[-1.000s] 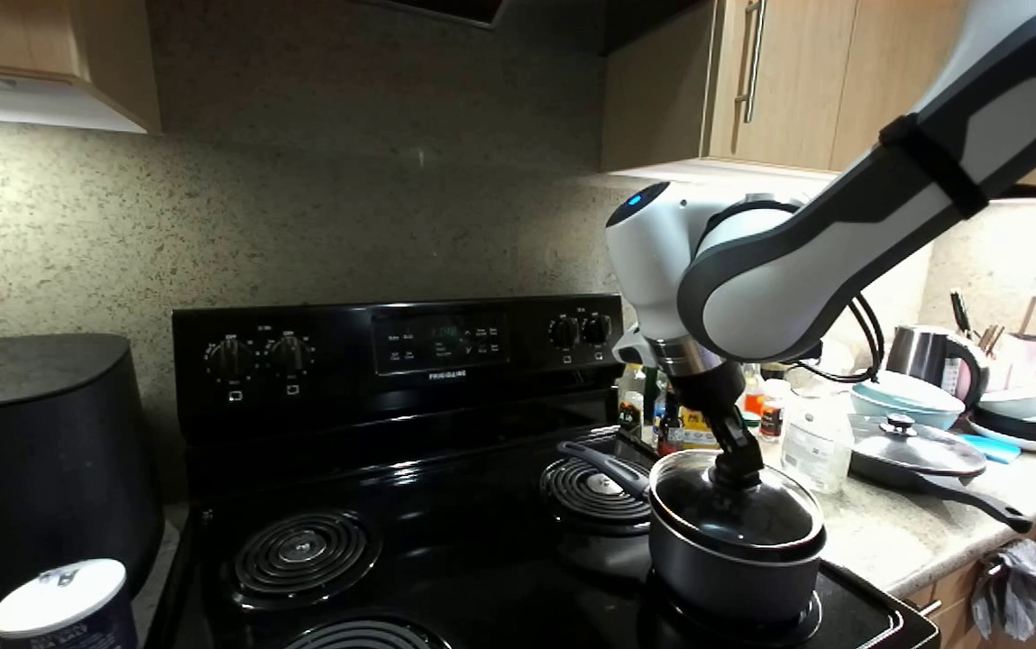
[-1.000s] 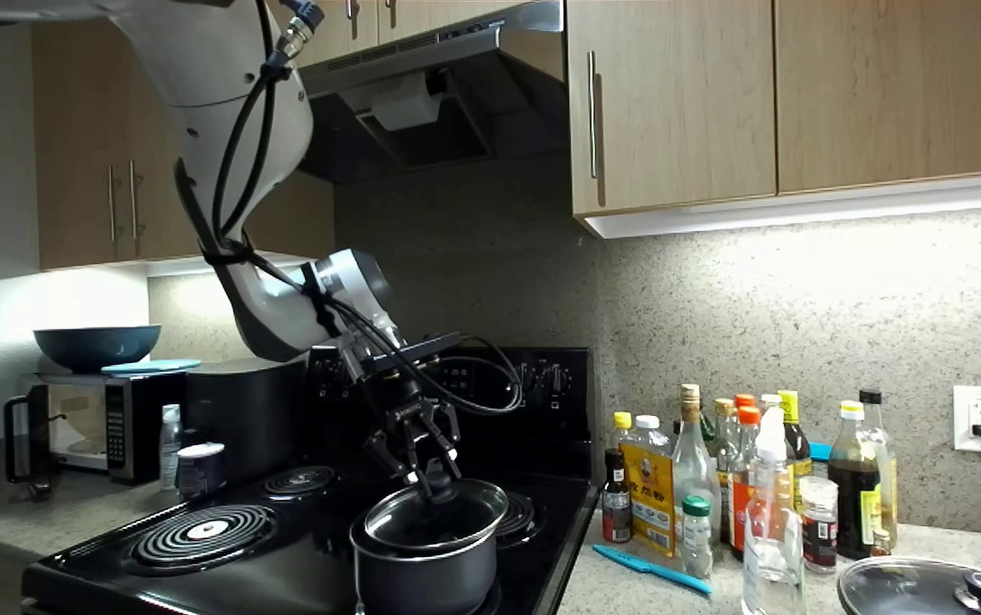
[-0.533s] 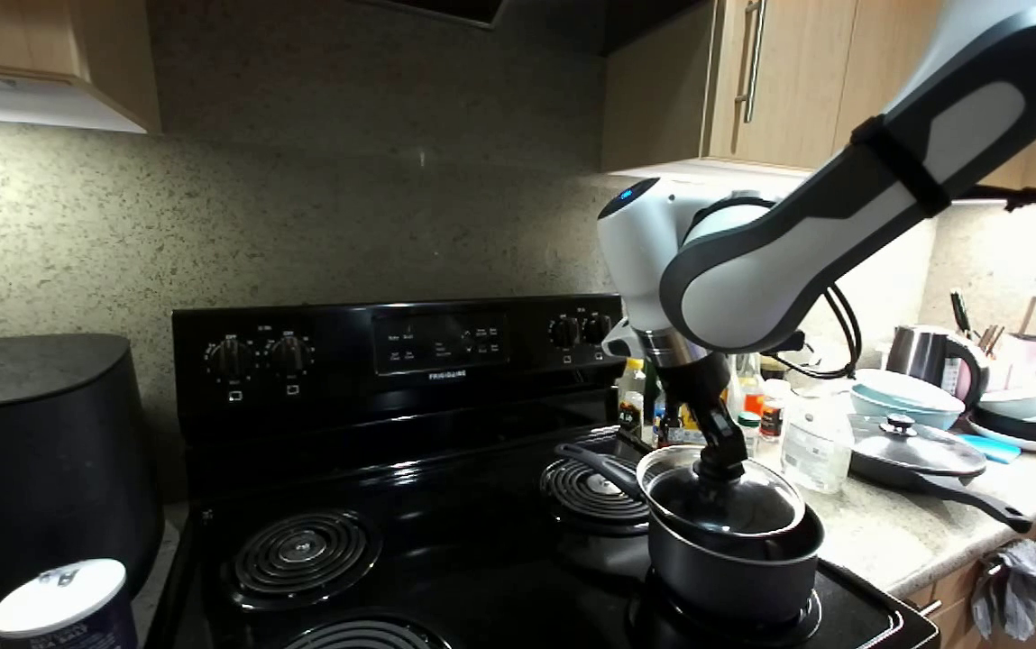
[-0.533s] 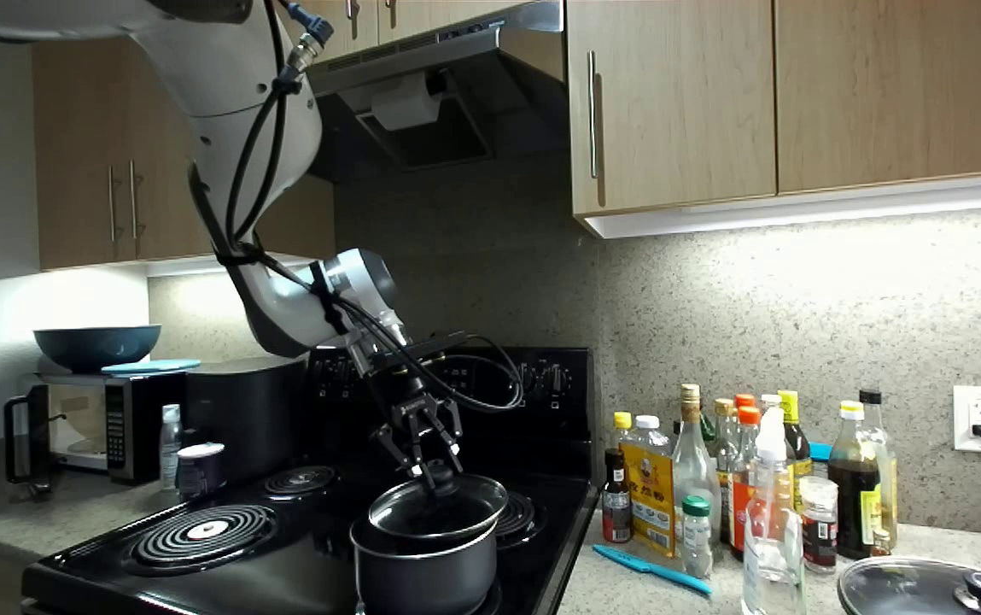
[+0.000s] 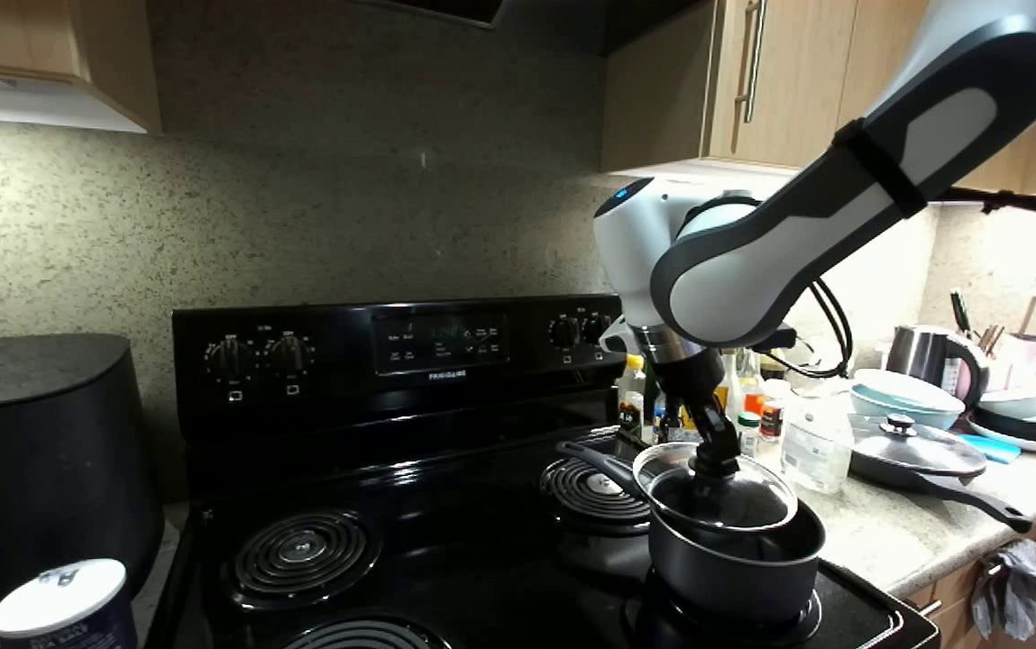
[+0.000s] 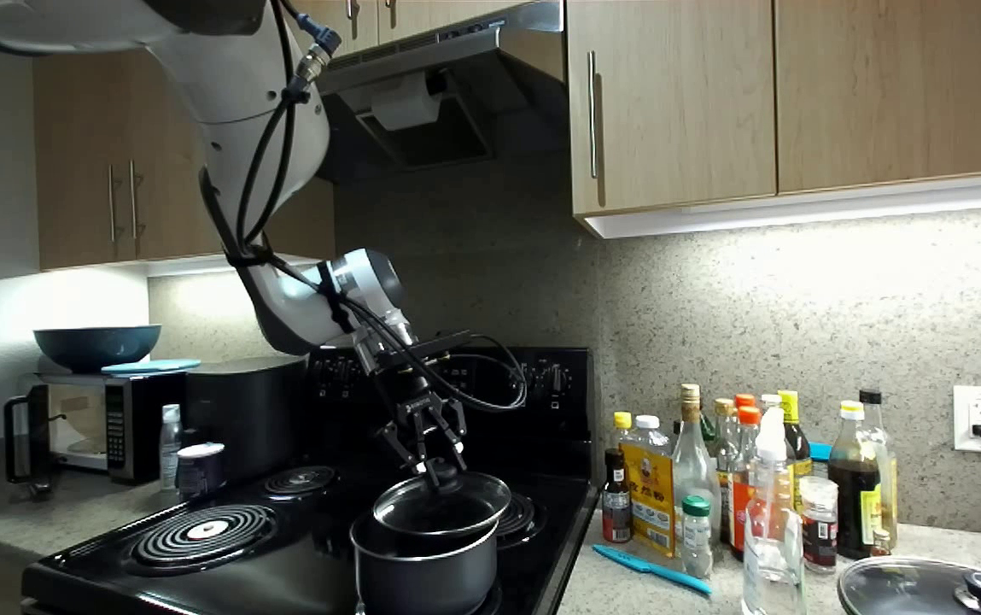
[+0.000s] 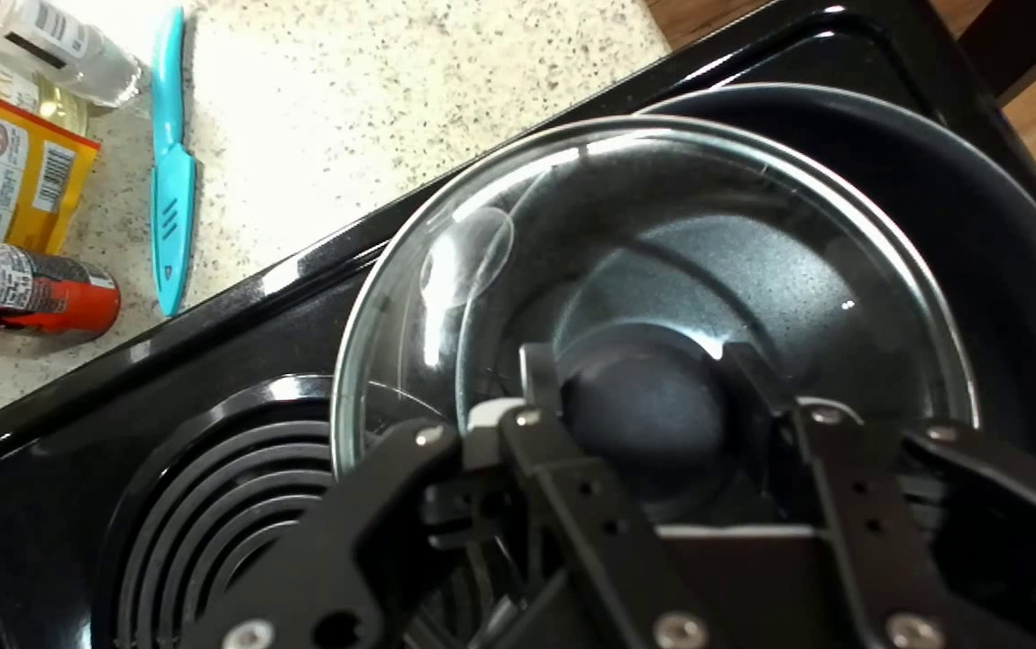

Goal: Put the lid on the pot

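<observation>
tool is clamped on the knob of the glass lid; lid's right below it but just drifted further off-centre from the saucepan underneath; needs recentring before release imo

The Panda arm slopes down from the upper right in an exterior view, bending at the wrist, where a blue light glows. Below it the Robotiq gripper points down on a slant, its jaws clamped in a grip, fingertips slightly apart and facing each other.
</observation>
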